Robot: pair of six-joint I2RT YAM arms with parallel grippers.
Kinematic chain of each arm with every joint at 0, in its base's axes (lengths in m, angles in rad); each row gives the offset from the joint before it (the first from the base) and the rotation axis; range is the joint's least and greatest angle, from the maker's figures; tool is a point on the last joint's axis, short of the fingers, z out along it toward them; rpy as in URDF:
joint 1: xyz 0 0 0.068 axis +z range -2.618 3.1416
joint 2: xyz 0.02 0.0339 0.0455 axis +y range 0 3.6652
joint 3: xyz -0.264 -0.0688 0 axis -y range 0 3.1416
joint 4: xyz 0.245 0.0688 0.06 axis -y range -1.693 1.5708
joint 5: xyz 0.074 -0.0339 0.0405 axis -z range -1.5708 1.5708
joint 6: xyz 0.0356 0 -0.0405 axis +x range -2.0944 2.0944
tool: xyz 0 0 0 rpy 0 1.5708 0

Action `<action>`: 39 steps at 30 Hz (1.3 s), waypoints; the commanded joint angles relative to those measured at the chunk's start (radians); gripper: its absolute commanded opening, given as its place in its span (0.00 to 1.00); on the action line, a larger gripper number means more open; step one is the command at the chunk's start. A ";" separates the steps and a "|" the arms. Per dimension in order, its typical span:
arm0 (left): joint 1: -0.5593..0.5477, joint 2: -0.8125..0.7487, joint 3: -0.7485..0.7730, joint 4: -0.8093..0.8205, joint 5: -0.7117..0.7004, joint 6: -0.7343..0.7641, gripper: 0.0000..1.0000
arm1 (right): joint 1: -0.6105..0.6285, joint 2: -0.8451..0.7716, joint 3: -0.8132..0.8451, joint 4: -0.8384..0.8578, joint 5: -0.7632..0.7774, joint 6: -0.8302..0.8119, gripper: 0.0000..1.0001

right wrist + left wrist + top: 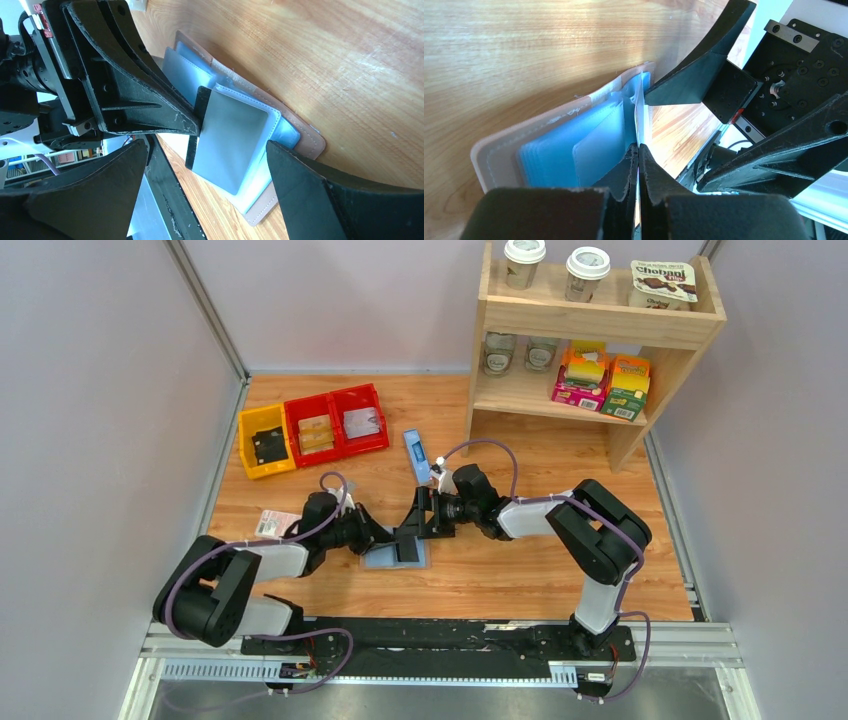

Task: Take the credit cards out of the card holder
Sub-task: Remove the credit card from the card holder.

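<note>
I worked over a wooden tabletop [540, 570] shut in by plain grey walls [100, 390]. A wooden shelf [600, 315] stood at the far right with cups, jars and boxes. Yellow and red bins [268, 470] sat at the far left, with a narrow blue box [416, 452] between bins and shelf. The card holder [385, 560] lay open on the wood near the middle, blue lining up. My left pincer [639, 147] was closed on a thin pale leaf standing up from it, and a dark card [192, 152] edge ran along that leaf. My right pincer [207, 145] stood wide open, jaws either side of the leaf.
</note>
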 commanded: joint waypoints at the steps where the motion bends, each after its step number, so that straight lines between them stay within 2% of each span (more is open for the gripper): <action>1: 0.024 -0.077 0.007 -0.102 0.016 0.053 0.05 | 0.000 0.043 -0.015 -0.053 0.058 -0.044 1.00; 7: 0.045 -0.126 0.021 -0.257 -0.030 0.113 0.06 | -0.001 0.057 -0.014 -0.054 0.062 -0.047 1.00; 14: 0.073 -0.146 0.016 -0.306 -0.044 0.147 0.03 | -0.001 0.055 -0.009 -0.061 0.062 -0.053 1.00; 16: 0.071 -0.140 0.016 -0.291 -0.038 0.145 0.06 | -0.001 0.055 -0.011 -0.062 0.062 -0.055 1.00; 18: 0.071 -0.124 0.021 -0.268 -0.019 0.142 0.13 | -0.003 0.058 -0.008 -0.059 0.059 -0.055 1.00; 22: 0.071 -0.063 0.016 -0.198 0.020 0.116 0.22 | -0.003 0.060 -0.006 -0.058 0.058 -0.053 1.00; 30: 0.071 0.014 0.016 -0.142 0.045 0.096 0.29 | -0.001 0.060 -0.006 -0.054 0.053 -0.055 1.00; 33: 0.071 0.029 0.013 -0.116 0.051 0.088 0.29 | -0.001 0.063 -0.003 -0.053 0.052 -0.055 1.00; 35: 0.071 0.032 0.013 -0.104 0.056 0.082 0.24 | -0.001 0.065 -0.001 -0.053 0.052 -0.055 1.00; 39: 0.073 -0.006 0.008 -0.127 0.044 0.084 0.07 | -0.003 0.066 0.000 -0.056 0.053 -0.055 1.00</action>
